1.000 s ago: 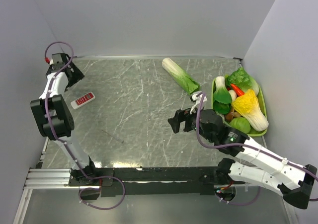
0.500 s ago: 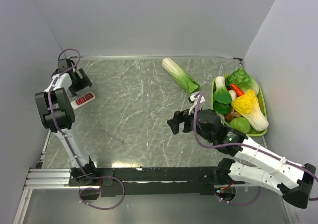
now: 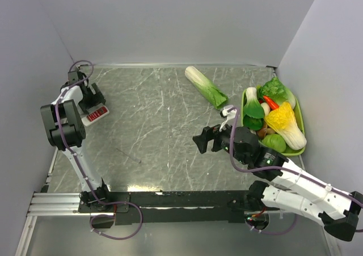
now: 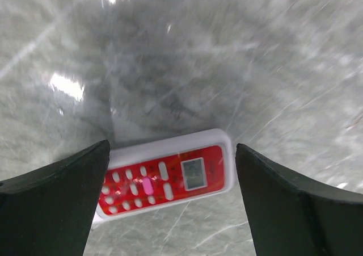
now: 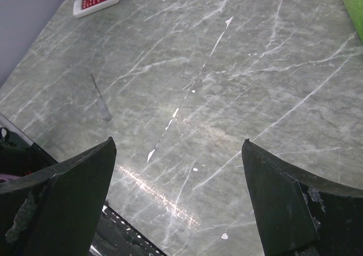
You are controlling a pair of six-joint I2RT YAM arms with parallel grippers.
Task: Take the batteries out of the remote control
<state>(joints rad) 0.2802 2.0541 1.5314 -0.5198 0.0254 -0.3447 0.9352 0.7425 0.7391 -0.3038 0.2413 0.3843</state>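
The remote control (image 3: 95, 114) lies flat on the marble table at the far left, white with a red button face and a small grey window turned up. My left gripper (image 3: 91, 99) hovers right over it, open. In the left wrist view the remote control (image 4: 170, 179) lies crosswise below the two spread fingers of the left gripper (image 4: 172, 148), untouched. My right gripper (image 3: 204, 140) is open over the middle right of the table, nothing between its fingers (image 5: 68, 188). Far off at the top left of that view lies the remote control (image 5: 96, 0). The batteries are hidden.
A green tray (image 3: 301, 117) heaped with toy vegetables stands at the right wall. A long cabbage (image 3: 205, 85) lies on the table at the back middle. A thin dark streak (image 5: 101, 104) marks the table between the arms. Grey walls close in left, back and right.
My left gripper has come down toward the remote and now hangs over it, still open. The right arm shifted only slightly.
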